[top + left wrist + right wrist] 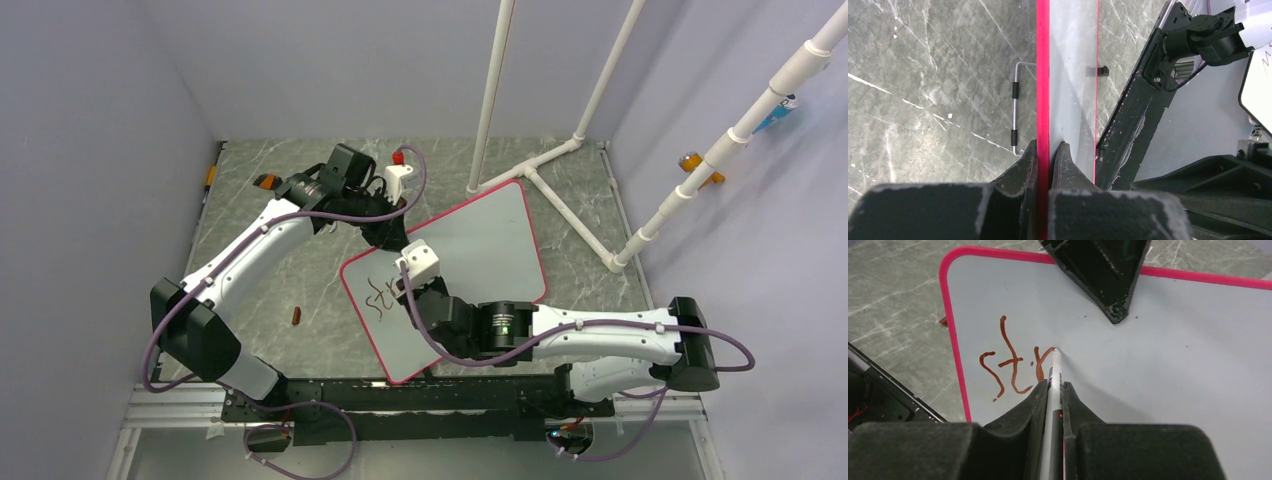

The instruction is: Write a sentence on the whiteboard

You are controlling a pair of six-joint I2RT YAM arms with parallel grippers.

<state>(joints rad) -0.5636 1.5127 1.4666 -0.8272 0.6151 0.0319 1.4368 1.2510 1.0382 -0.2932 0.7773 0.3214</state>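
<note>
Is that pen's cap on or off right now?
Off: the marker shows a bare tip on the whiteboard, at the end of the dark-red letters.

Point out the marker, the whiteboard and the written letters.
marker [1053, 372], right wrist view: white barrel near tip.
whiteboard [490, 235], top external view: bare white face.
letters [1011, 361], right wrist view: the t's crossing.

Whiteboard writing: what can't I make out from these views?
Right wrist: marker barrel hidden inside right gripper; whiteboard's right side cut off.
Left wrist: whiteboard nearly edge-on, writing out of sight; left gripper pinches its rim.
Top external: sentence too small to read; right gripper covers the marker tip.
</note>
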